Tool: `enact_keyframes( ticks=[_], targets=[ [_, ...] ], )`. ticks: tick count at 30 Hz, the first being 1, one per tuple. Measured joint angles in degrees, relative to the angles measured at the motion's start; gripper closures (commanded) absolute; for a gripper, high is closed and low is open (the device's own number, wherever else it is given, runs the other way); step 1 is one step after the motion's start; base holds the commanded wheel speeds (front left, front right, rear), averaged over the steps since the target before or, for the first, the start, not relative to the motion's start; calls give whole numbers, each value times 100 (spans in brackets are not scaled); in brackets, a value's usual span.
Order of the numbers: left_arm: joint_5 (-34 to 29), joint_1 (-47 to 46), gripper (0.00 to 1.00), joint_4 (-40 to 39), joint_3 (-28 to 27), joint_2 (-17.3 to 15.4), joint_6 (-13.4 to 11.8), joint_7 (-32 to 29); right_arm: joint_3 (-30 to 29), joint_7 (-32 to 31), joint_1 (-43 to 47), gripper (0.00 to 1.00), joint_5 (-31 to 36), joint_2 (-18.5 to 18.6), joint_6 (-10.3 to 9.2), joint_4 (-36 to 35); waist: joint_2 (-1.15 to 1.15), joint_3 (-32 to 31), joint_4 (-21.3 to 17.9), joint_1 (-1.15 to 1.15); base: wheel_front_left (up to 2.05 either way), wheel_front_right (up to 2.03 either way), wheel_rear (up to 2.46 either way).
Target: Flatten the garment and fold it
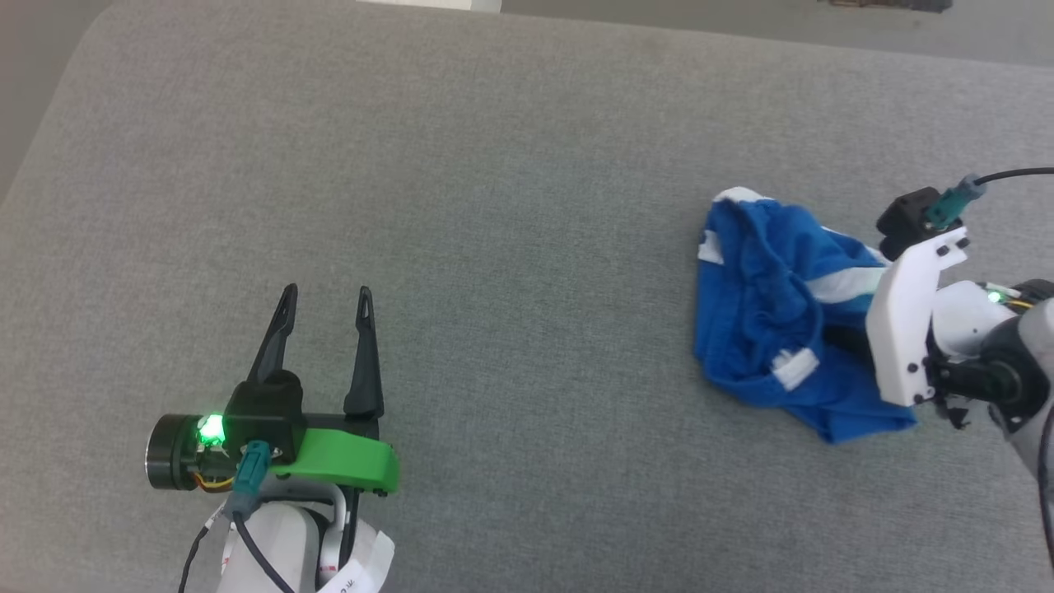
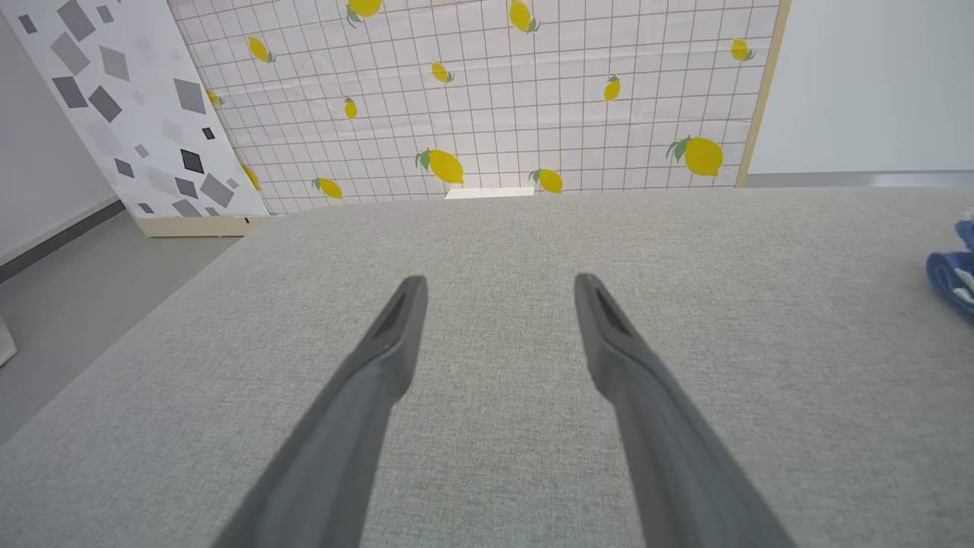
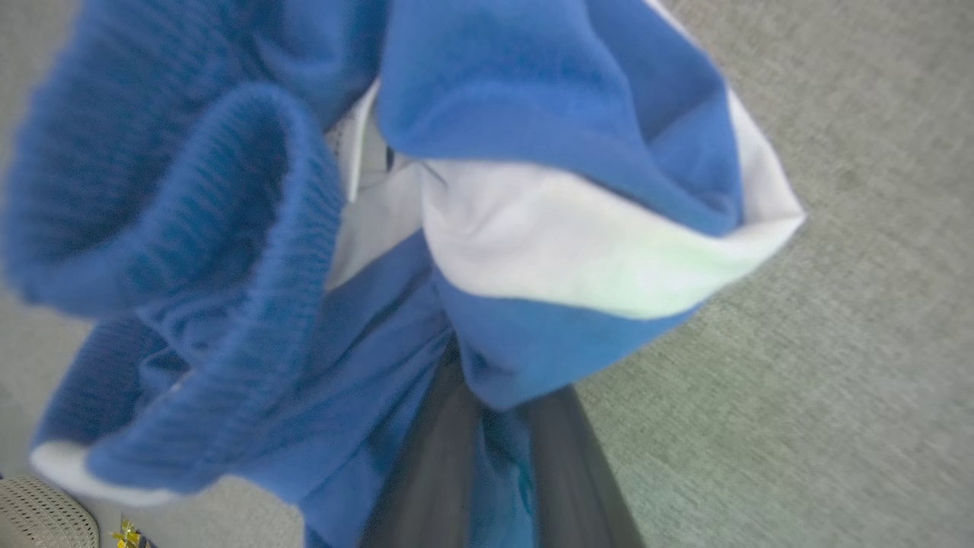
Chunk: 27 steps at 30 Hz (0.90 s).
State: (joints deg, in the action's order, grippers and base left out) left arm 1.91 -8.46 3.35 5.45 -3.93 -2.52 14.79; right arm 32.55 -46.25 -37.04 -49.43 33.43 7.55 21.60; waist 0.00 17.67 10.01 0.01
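At the lower left of the head view the left tool (image 1: 326, 290) hangs over bare grey cloth. Its two dark fingers are spread apart, hold nothing, and point up the frame. The garment (image 1: 774, 329) lies well apart from it, far across to the right, so the left arm is the distant one.

The blue heap sits crumpled at the middle right of the frame with white bands showing here and there. Its longer run goes from upper left down to lower right. The right tool (image 3: 487, 464) comes in from the frame's right edge and points leftward into the heap. In its wrist view the fingers stand close together with a fold of blue cloth pinched between them. I'd judge that any spreading has to pull away from that pinch, and that the left tool must cross the bench (image 1: 494, 165) to help.

The bench is flat, covered in grey woven fabric. Beyond its far edge, in the left wrist view, lean a speckled panel (image 2: 129, 106), then a lemon-patterned grid panel (image 2: 487, 91), with a pale wall (image 2: 867, 84) at upper right.
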Motion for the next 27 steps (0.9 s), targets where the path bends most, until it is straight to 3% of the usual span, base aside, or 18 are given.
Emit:
enact_keyframes(
  ticks=[6, 17, 21, 27],
  targets=[
    [0, 165, 0, -13, -142, -12, -8, 0, 592, 482, -174, 100, -34, 153, 2, -635, 0, -196, -278, 0, 0, 0, 0],
    [-44, 342, 0, -270, -326, -136, -10, 0, 1270, 443, -689, 100, 327, 1553, 2, -1588, 0, -261, -1329, 0, 0, 0, 0],
    [-81, 281, 0, -426, -427, -303, -7, 0, 1440, 457, -885, 100, 719, 1895, 2, -1655, 0, -150, -1794, 0, 0, 0, 0],
    [-136, 76, 0, -661, -491, -537, -4, 0, 1425, 609, -1056, 100, 955, 2000, 2, -1218, 0, 151, -2379, -1, 0, 0, 0]
  ],
)
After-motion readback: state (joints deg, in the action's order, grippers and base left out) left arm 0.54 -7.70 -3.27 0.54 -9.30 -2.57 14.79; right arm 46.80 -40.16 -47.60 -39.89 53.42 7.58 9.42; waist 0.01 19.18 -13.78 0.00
